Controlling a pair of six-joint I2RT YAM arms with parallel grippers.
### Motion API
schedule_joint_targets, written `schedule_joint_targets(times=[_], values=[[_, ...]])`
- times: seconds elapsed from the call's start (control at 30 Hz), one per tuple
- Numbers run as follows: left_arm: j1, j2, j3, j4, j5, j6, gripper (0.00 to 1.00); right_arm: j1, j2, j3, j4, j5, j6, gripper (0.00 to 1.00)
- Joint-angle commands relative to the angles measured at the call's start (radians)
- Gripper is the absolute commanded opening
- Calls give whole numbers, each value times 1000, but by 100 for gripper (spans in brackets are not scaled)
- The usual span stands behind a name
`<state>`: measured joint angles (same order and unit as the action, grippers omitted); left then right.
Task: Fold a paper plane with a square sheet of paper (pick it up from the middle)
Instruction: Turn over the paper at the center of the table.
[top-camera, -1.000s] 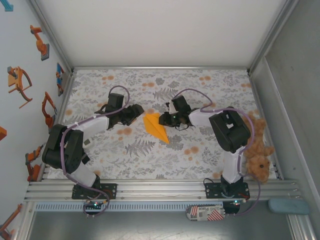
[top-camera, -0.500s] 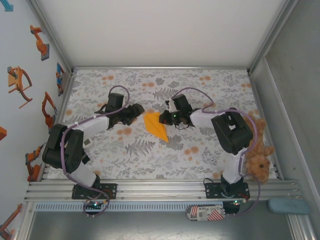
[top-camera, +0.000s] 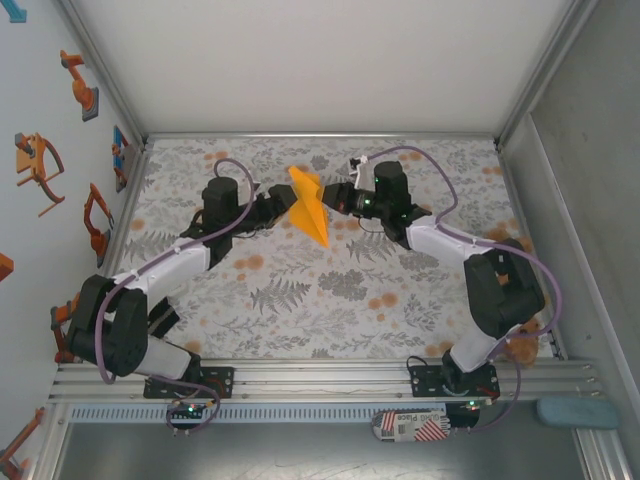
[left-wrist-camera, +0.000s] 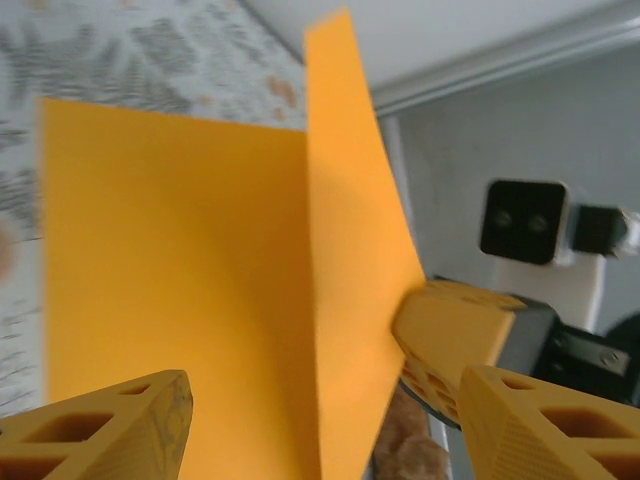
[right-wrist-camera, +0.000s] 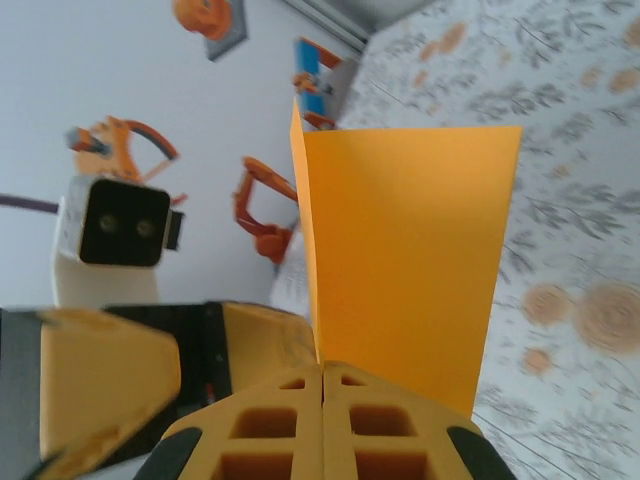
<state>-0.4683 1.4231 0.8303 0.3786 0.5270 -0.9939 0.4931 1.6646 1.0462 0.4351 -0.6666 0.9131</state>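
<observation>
The orange-yellow paper (top-camera: 308, 205) is folded along a centre crease into a narrow pointed shape and hangs in the air above the far half of the floral cloth (top-camera: 300, 300). My right gripper (top-camera: 332, 198) is shut on its right edge. In the right wrist view the shut fingertips of the right gripper (right-wrist-camera: 323, 375) pinch the paper (right-wrist-camera: 410, 260) at the crease. My left gripper (top-camera: 277, 207) faces it from the left, open. In the left wrist view the paper (left-wrist-camera: 200, 280) stands between the spread tips of the left gripper (left-wrist-camera: 325, 400), touching neither.
A brown plush teddy (top-camera: 518, 345) lies at the cloth's right edge behind the right arm. The left wall carries orange stickers (top-camera: 40, 160). Metal frame rails border the cloth, and a blue-grey pad (top-camera: 575, 412) lies off the near right corner.
Both arms reached toward the far side. The right gripper closed on the paper and lifted it off the cloth. The left gripper followed and opened a little wider.
</observation>
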Motion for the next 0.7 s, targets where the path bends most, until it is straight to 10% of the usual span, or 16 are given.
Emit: schedule_joint_targets(times=[0.0,0.67], values=[[-32,-18,9,117,47,11,71,-15,-26,-5,176,-55,154,0],[-69,49,26,326,110,-69,37,-42,-2,-28,466,-91,393,0]])
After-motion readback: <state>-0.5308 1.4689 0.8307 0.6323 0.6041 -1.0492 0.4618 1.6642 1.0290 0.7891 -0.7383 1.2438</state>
